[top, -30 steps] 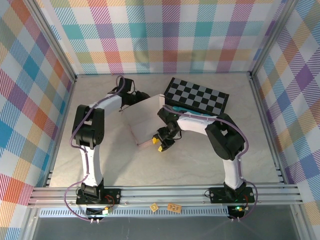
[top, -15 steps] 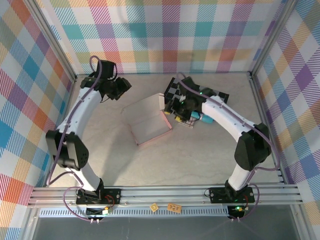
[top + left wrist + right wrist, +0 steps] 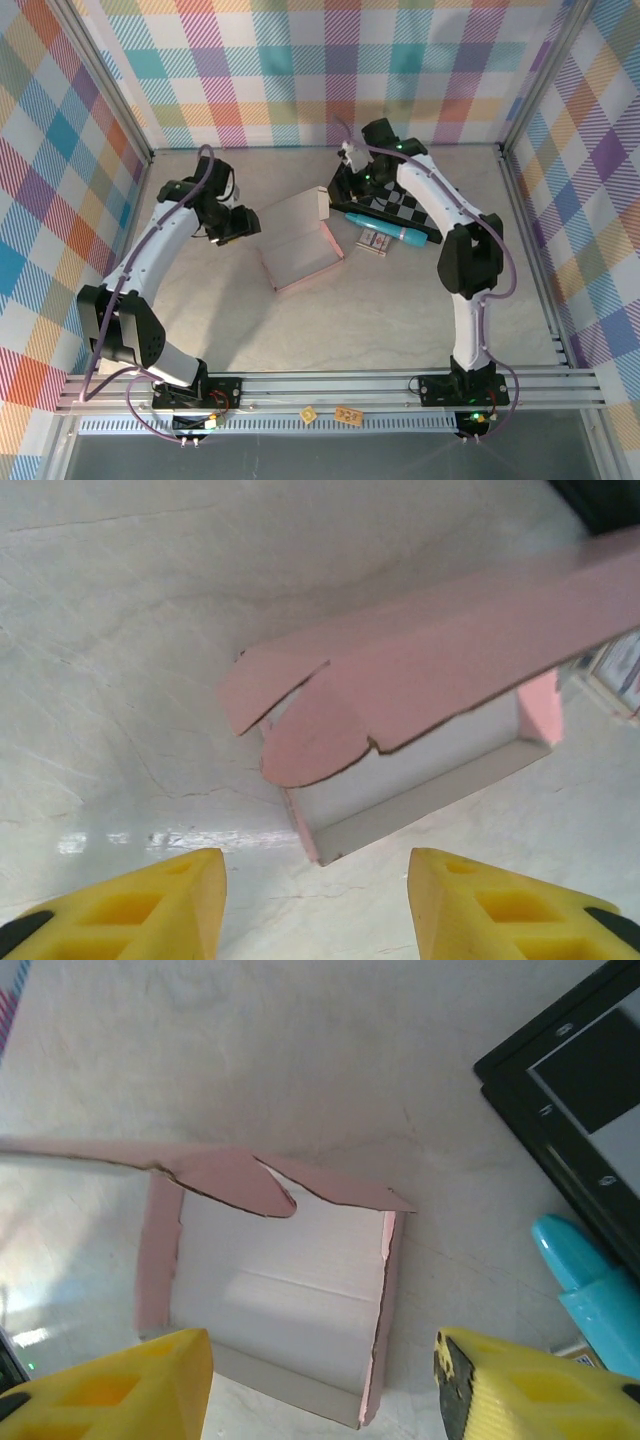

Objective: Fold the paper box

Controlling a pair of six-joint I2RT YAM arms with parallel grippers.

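The paper box (image 3: 300, 247) lies on the table's middle as an open pink carton, white inside, with one long panel raised along its far side. My left gripper (image 3: 243, 226) hovers just left of it, open and holding nothing. In the left wrist view the box (image 3: 440, 660) shows rounded flaps above the yellow fingertips (image 3: 170, 905) of that gripper (image 3: 315, 910). My right gripper (image 3: 346, 187) hangs at the box's far-right corner, open and apart from it. From the right wrist the box (image 3: 280, 1280) is seen from above, beyond that gripper (image 3: 325, 1390).
A black-and-grey checkered board (image 3: 405, 203) lies right of the box, under the right arm. A teal marker (image 3: 388, 229) and a small printed card pack (image 3: 375, 243) lie beside the box's right edge. Plaid walls and metal rails enclose the table.
Both grippers opened wider. The right arm swung from the box's front to its far right; the left arm moved out to the box's left. The box stayed much as it was.
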